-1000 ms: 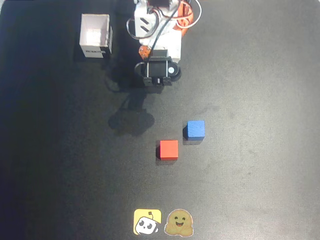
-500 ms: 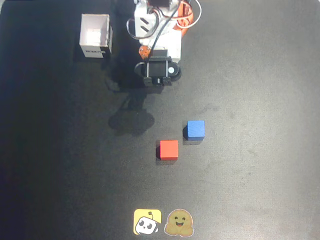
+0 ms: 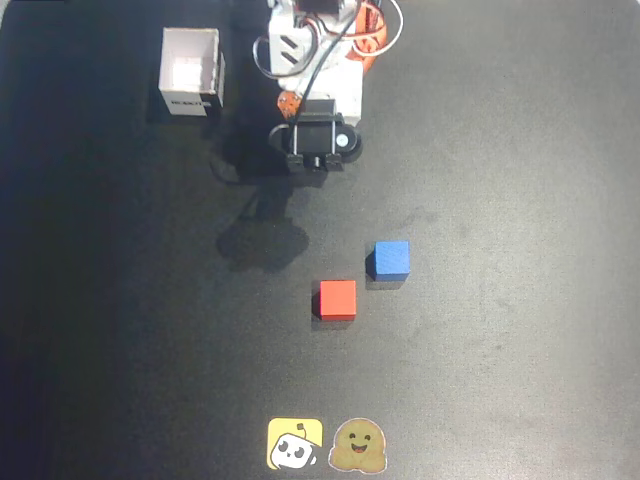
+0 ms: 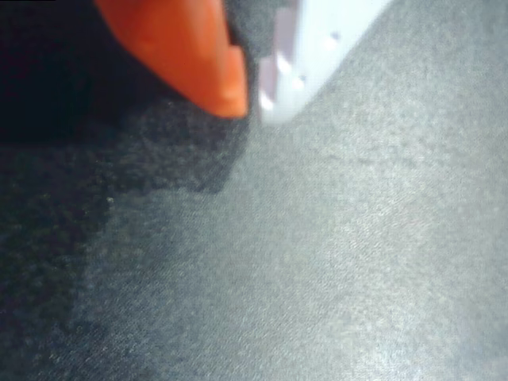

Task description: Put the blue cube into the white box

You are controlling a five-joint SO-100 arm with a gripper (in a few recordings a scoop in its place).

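In the overhead view the blue cube [image 3: 390, 259] rests on the black mat right of centre. The white box [image 3: 190, 72] stands open-topped at the top left, with a dark label on its near side. My arm [image 3: 318, 142] is folded up by its base at the top centre, well away from both. In the wrist view my gripper [image 4: 252, 101] hovers close over bare mat. Its orange finger [image 4: 190, 48] and white finger [image 4: 317, 40] meet at the tips with nothing between them.
A red cube [image 3: 338, 299] lies just below and left of the blue one. Two stickers, a yellow one [image 3: 295, 443] and a brown one [image 3: 359, 446], sit flat at the mat's bottom edge. The arm's shadow [image 3: 262, 243] falls left of the cubes.
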